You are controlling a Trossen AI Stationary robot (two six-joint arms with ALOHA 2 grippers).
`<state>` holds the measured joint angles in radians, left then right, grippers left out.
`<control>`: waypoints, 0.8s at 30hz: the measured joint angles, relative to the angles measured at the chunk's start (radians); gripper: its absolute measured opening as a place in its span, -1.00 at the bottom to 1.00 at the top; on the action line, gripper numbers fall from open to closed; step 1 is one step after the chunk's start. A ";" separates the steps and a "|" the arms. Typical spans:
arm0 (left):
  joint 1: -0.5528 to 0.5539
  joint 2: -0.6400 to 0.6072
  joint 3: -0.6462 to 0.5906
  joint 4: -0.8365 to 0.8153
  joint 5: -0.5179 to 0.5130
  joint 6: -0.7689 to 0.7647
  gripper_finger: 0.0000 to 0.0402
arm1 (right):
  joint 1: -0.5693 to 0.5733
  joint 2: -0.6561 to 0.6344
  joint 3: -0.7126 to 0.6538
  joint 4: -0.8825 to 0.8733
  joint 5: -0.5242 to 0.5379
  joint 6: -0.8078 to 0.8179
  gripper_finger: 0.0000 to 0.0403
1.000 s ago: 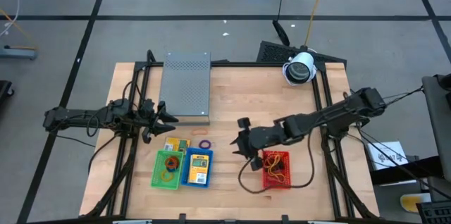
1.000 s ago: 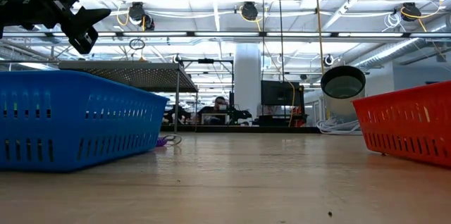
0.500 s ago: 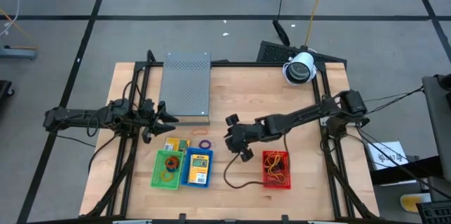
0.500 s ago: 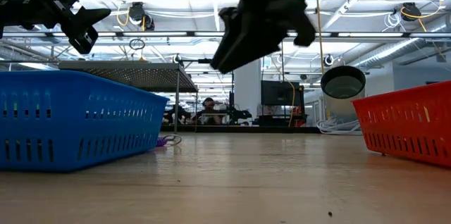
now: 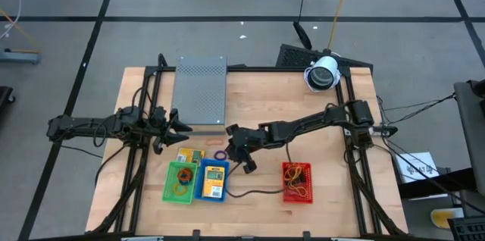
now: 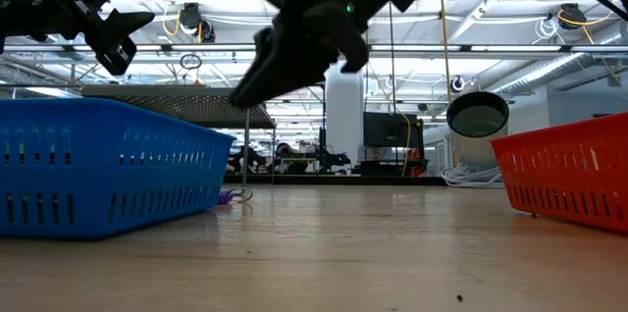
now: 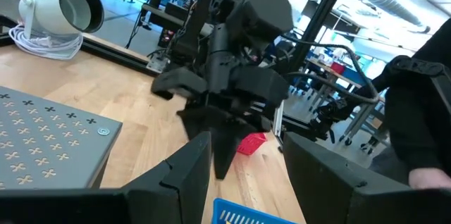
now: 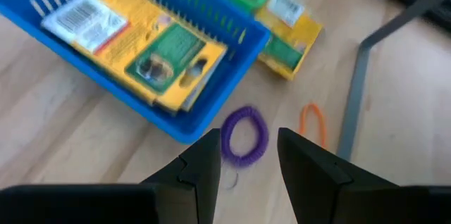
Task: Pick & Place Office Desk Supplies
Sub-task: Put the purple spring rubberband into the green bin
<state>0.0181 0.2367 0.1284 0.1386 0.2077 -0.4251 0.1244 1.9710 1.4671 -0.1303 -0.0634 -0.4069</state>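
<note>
A purple rubber-band loop (image 8: pixel 244 136) lies flat on the wood, just off the blue basket's corner. An orange band (image 8: pixel 312 122) lies beside it, and a yellow packet (image 8: pixel 289 37) lies by the green basket. My right gripper (image 8: pixel 246 168) hangs open above the purple loop (image 5: pixel 220 154), slanting down at it from the table's right, and touches nothing. In the high view the right gripper (image 5: pixel 231 148) is near the table's middle. My left gripper (image 5: pixel 182 125) waits open and level at the left, beside the grey box.
The blue basket (image 5: pixel 211 180) holds yellow packets and the green basket (image 5: pixel 180 182) holds bands. A red basket (image 5: pixel 297 182) with bands stands to the right. The grey perforated box (image 5: pixel 201 93) sits at the far left, and a white camera (image 5: pixel 322 74) at the far right. A black cable (image 5: pixel 250 192) trails on the wood.
My right gripper has swung from beside the red basket toward the table's left and come down, ending over the purple loop by the blue basket. Its trailing cable has followed across the wood.
</note>
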 joint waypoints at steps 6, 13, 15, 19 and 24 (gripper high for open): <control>0.000 0.000 0.000 0.000 0.000 -0.001 -0.07 | -0.013 0.012 0.006 -0.008 -0.021 0.024 -0.36; 0.000 0.000 0.000 0.000 0.000 0.001 -0.07 | -0.035 0.069 0.008 0.024 -0.097 0.052 -0.36; 0.000 0.000 0.000 0.000 0.000 0.000 -0.07 | -0.035 0.090 0.007 0.028 -0.096 0.054 -0.36; 0.000 0.000 0.000 0.001 0.000 0.001 -0.07 | -0.036 0.112 0.009 0.061 -0.099 0.054 -0.36; 0.000 0.000 0.000 0.000 0.000 0.001 -0.07 | -0.047 0.123 0.006 0.046 -0.099 0.072 -0.36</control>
<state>0.0178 0.2367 0.1284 0.1390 0.2077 -0.4244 0.0778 2.0945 1.4727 -0.0838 -0.1623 -0.3352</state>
